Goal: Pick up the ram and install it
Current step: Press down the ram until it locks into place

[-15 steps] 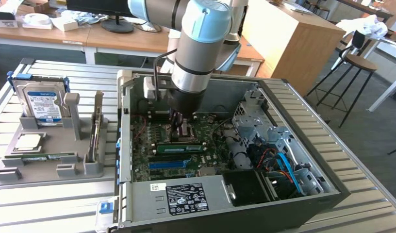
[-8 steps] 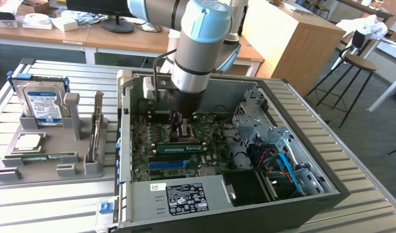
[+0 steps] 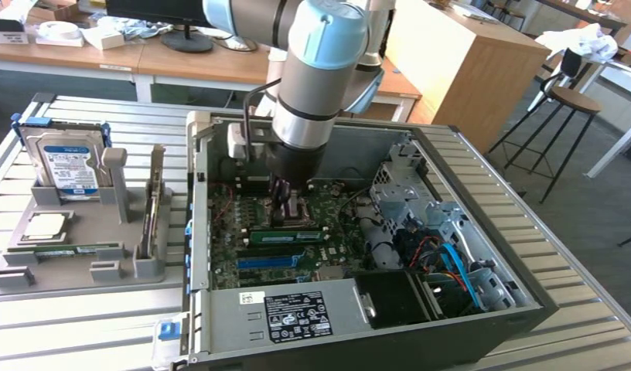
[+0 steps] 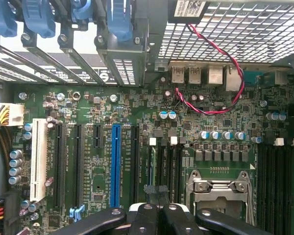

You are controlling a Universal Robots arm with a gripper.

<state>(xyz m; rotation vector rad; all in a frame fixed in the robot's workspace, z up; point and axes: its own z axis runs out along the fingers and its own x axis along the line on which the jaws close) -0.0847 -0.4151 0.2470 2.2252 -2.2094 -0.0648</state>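
Slatted metal bench (image 3: 78, 325) under an open computer case (image 3: 481, 317). Gripper (image 3: 284, 202) down inside the case over the green board (image 3: 243, 232), fingers (image 4: 152, 220) pressed together, clamped on nothing visible. Ram (image 3: 287, 235) seated flat in a slot on the board, just below the gripper in the exterior view.

**Tight quarters inside the open case**

The arm (image 3: 313, 85) reached down into the open computer case (image 3: 439, 340), its shut gripper (image 4: 159, 208) low over the motherboard (image 4: 88, 105). A drive cage (image 3: 414, 197) and blue cables (image 3: 455, 259) crowded the exterior view's right. A seated ram stick (image 3: 287, 234) lay just beside the gripper. Expansion slots (image 4: 115, 164), the CPU socket (image 4: 220, 188) and a red-black wire (image 4: 225, 61) ringed it. Outside the case, the slatted table (image 3: 78, 332) lay open, apart from the grey fixture (image 3: 89, 255) holding the hard drive (image 3: 68, 166).
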